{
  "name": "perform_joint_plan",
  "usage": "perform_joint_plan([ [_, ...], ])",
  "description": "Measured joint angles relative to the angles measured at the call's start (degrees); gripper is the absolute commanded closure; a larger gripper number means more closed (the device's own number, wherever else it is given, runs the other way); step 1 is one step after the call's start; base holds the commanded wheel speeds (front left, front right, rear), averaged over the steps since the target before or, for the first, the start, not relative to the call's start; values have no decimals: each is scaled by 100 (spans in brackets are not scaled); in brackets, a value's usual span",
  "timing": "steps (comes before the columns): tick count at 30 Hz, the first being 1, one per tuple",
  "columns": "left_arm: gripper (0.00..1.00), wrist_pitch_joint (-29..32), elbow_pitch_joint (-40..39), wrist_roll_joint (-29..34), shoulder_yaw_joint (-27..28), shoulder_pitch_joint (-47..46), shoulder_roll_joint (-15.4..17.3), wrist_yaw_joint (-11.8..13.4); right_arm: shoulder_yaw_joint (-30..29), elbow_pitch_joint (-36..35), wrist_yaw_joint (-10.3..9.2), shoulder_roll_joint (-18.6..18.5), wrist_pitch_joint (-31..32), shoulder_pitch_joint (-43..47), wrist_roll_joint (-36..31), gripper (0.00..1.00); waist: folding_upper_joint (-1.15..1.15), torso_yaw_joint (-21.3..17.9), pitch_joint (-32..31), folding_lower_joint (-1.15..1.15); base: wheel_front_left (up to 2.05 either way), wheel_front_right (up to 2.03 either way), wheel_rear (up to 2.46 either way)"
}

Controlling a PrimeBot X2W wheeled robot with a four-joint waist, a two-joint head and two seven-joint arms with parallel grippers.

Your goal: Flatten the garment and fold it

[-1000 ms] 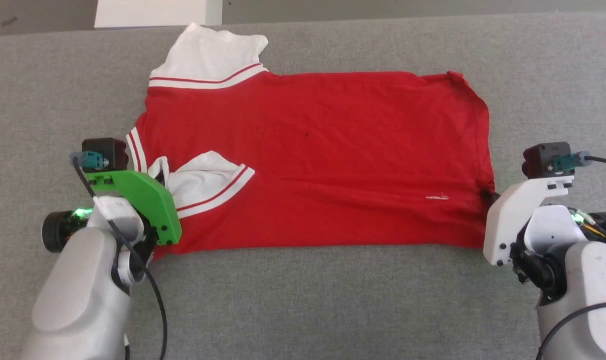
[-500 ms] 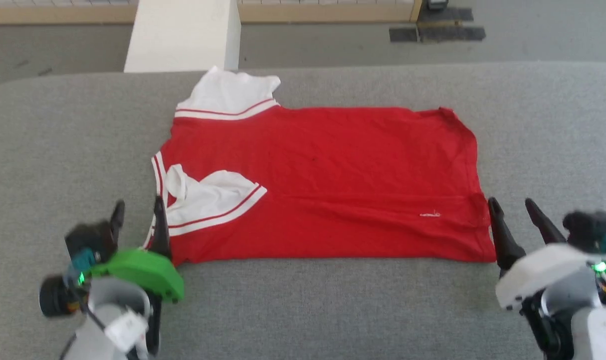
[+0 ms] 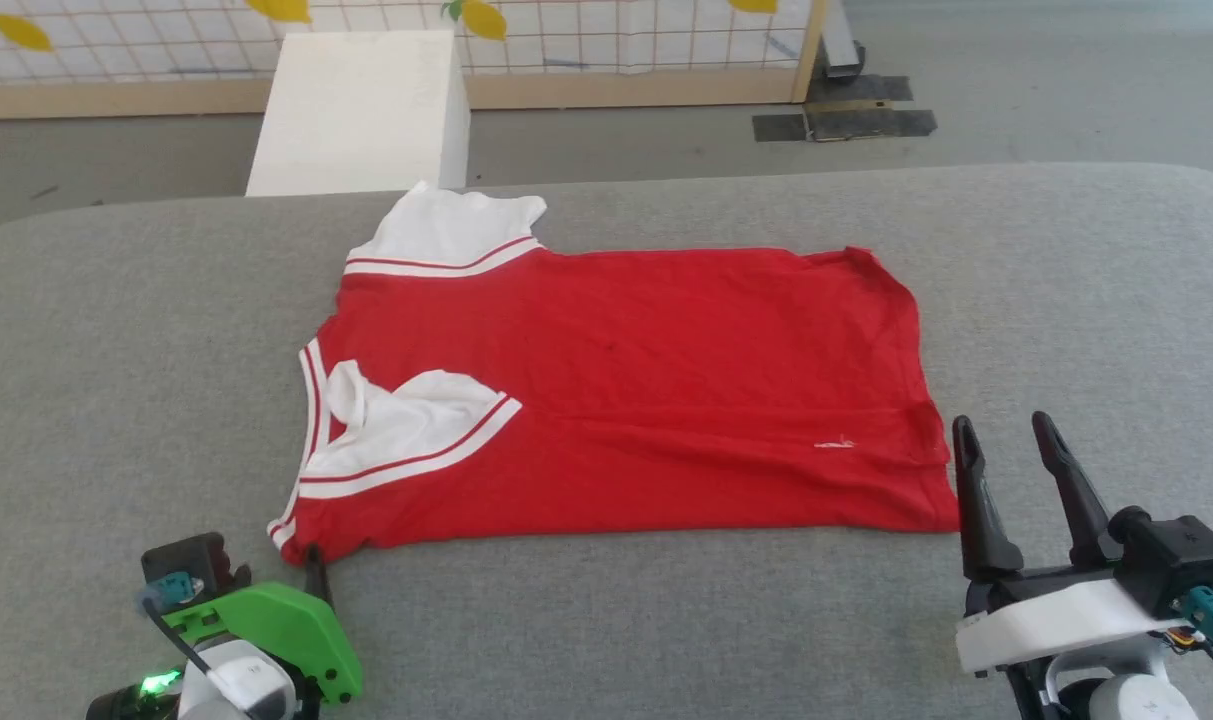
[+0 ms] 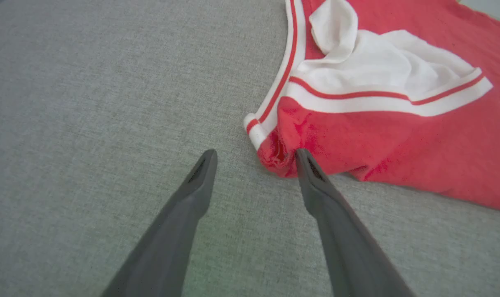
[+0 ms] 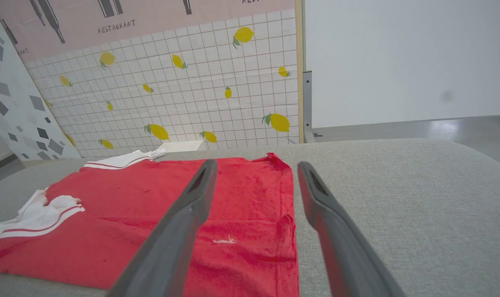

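Observation:
The red garment (image 3: 646,380) lies spread on the grey table, collar end to the left. Its far white sleeve (image 3: 446,230) sticks out at the back, and the near white sleeve (image 3: 406,425) is folded over the red body. A small white mark (image 3: 834,442) sits near the hem at the right. My left gripper (image 4: 254,154) is open at the garment's near left corner, with one fingertip (image 4: 302,159) touching the bunched cloth. My right gripper (image 3: 1006,440) is open just off the near right hem corner, holding nothing.
The grey padded table (image 3: 116,350) stretches wide on all sides of the garment. Beyond its far edge stand a white block (image 3: 361,110) and a tiled panel with lemons (image 3: 606,30). Dark mats (image 3: 846,120) lie on the floor.
Both grippers have drawn back from the garment's near corners toward me, fingers now showing open. The head camera has tilted up, showing more of the room; the garment lies as before.

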Motion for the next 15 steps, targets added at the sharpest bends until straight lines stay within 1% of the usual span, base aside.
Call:
perform_joint_plan([
  [3,0,346,121,-132,77,-49,2,90,85,8,0,0,-32,0,1,0,0,-95,-15,0,0,0,0],
  [7,0,647,259,-285,180,-192,18,166,167,41,0,-1,-73,-2,4,0,0,-217,-16,0,0,0,0],
  [11,0,929,399,-486,292,-403,83,168,211,84,0,-2,-74,-7,11,0,0,-335,20,0,0,0,0],
  [12,16,1023,427,-515,297,-441,108,162,224,98,0,-1,-74,-9,11,0,0,-360,36,0,0,0,0],
  [13,55,1105,445,-538,304,-474,134,148,238,108,0,-1,-74,-10,11,0,0,-384,50,0,0,0,0],
  [14,82,1149,449,-563,308,-496,162,133,244,115,0,-1,-73,-10,11,0,0,-400,62,0,0,0,0],
  [15,100,1176,447,-593,311,-515,186,111,246,129,0,-1,-73,-10,11,0,0,-417,75,0,0,0,0],
])
